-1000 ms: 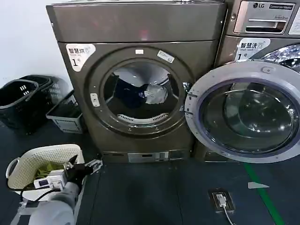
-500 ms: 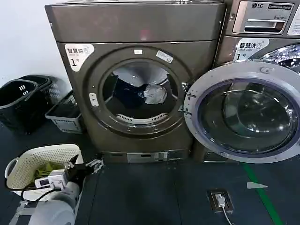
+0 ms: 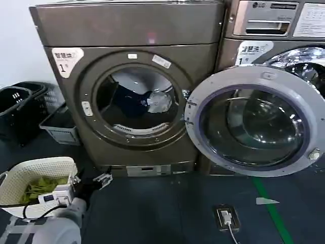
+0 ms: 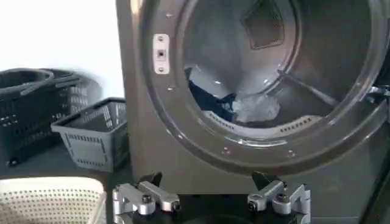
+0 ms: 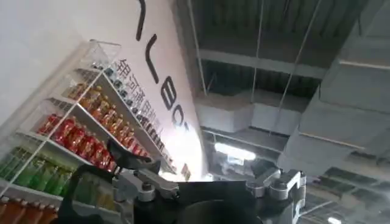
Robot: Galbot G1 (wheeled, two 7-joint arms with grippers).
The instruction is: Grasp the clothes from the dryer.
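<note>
Bronze-grey dryer [image 3: 137, 96] facing forward, porthole open, glass door [image 3: 254, 122] swung out to the right. Navy and white clothes [image 3: 147, 101] heaped low in the drum, spread side to side. Left claw [image 3: 94, 181] released, held above the floor before the dryer beside a cream basket [image 3: 35, 175], aimed at the porthole; right claw [image 5: 210, 182] spread wide, tilted toward a ceiling.
</note>
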